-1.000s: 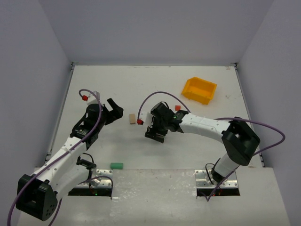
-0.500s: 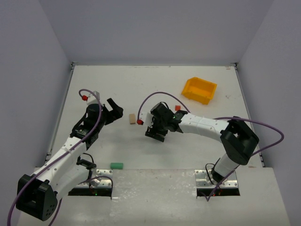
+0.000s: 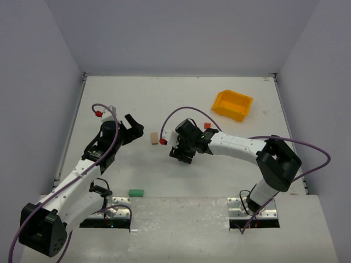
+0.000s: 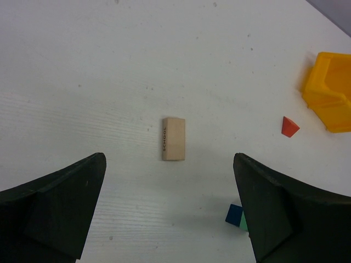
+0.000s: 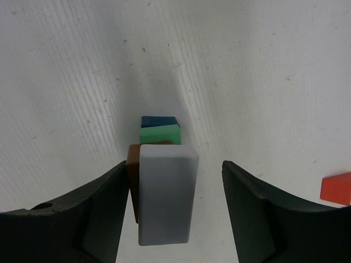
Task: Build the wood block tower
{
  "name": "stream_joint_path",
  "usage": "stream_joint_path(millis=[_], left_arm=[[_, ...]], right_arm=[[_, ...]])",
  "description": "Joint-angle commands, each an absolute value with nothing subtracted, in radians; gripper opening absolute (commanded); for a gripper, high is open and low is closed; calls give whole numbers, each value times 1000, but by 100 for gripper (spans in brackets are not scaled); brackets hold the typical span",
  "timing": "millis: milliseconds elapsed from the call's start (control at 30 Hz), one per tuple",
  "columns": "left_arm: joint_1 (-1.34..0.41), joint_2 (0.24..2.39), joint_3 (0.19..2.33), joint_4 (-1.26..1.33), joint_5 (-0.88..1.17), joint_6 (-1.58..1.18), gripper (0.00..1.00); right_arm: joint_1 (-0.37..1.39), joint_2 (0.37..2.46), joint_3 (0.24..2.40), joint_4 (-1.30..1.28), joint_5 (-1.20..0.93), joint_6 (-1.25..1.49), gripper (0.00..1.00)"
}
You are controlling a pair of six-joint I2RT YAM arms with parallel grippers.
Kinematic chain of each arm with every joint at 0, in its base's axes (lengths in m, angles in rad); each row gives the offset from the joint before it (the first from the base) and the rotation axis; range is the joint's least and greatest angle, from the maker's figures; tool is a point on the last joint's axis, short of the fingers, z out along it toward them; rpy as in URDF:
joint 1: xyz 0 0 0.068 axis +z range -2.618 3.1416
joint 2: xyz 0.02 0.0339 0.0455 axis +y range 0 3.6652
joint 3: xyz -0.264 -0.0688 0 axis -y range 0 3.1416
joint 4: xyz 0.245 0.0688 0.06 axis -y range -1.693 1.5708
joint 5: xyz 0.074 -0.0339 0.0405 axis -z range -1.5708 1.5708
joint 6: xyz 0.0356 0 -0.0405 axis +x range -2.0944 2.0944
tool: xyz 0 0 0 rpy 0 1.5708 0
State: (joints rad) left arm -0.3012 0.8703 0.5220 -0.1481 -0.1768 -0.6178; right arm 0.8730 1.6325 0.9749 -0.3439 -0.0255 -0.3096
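Observation:
In the right wrist view a stack stands between my right gripper's (image 5: 174, 164) open fingers: a blue block (image 5: 159, 121) lowest, a green block (image 5: 160, 134), a brown-red block (image 5: 133, 175), and a pale block (image 5: 167, 197) on top. The left finger is close against the stack and there is a gap on the right. In the top view the right gripper (image 3: 184, 155) hides the stack. A tan block (image 4: 174, 139) lies flat ahead of my open, empty left gripper (image 4: 169, 164). It also shows in the top view (image 3: 154, 139), right of the left gripper (image 3: 137, 127).
A yellow bin (image 3: 232, 104) sits at the back right. A small red block (image 3: 207, 125) lies behind the right arm, and shows in the left wrist view (image 4: 290, 126). A green block (image 3: 135, 192) lies near the front edge by the left arm's base.
The right gripper has shifted only slightly over the stack. The left arm and the loose blocks have not moved.

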Motion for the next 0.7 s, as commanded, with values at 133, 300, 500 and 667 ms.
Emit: stream_joint_path(millis=[133,300,500,667], left_arm=[[-302,864,518,-92,-181,-620,100],[-302,862,518,-94,-184,-620,100],[-302,861,518,-94,-183,-620,100],[-302,861,517,-94,-182,-621,100]], right_arm=[[876,1618,994,-311,-9,-288,65],[876,1618,994,-311,-6,-293,64],[876,1618,996,-309,-4,-292,63],[875,1620,1000,-308,-3,-293,63]])
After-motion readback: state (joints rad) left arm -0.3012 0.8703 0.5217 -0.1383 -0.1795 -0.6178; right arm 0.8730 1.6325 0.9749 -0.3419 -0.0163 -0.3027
